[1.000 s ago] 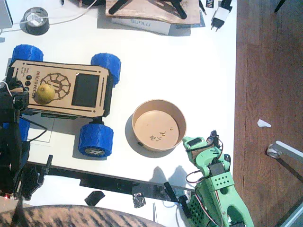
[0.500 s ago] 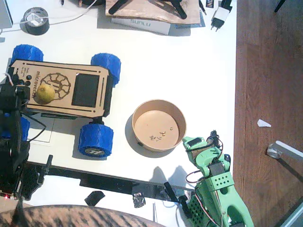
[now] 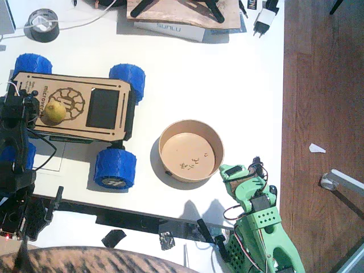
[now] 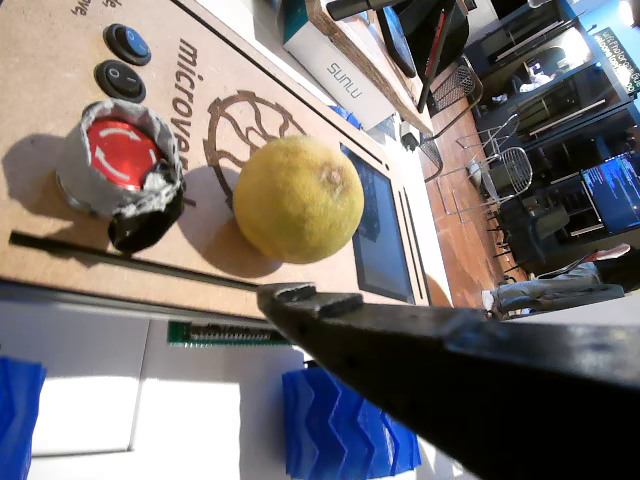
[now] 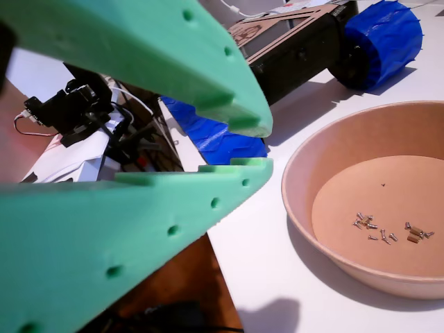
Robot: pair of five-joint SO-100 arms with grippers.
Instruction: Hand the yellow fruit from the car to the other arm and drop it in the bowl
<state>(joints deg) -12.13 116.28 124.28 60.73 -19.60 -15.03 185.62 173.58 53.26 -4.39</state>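
Lining up the pick, I read the scene like this:
Car [image 3: 102, 108]: parked on the left half of the table, its plywood deck carrying the fruit near the left end.
Bowl [image 3: 191, 171]: between the car and the green arm, nothing in it but a few small bits.
Right gripper [image 5: 243, 147]: the green claw sits beside the bowl with a narrow gap between its jaws, nothing in them.
Left gripper [image 3: 21, 108]: black, at the deck's left edge; I can't tell how far it is parted, only one jaw shows in a wrist view.
Yellow fruit [image 4: 298, 198]: just ahead of that jaw tip, untouched, nearly round so no axis to favour; my black arm is far nearer.
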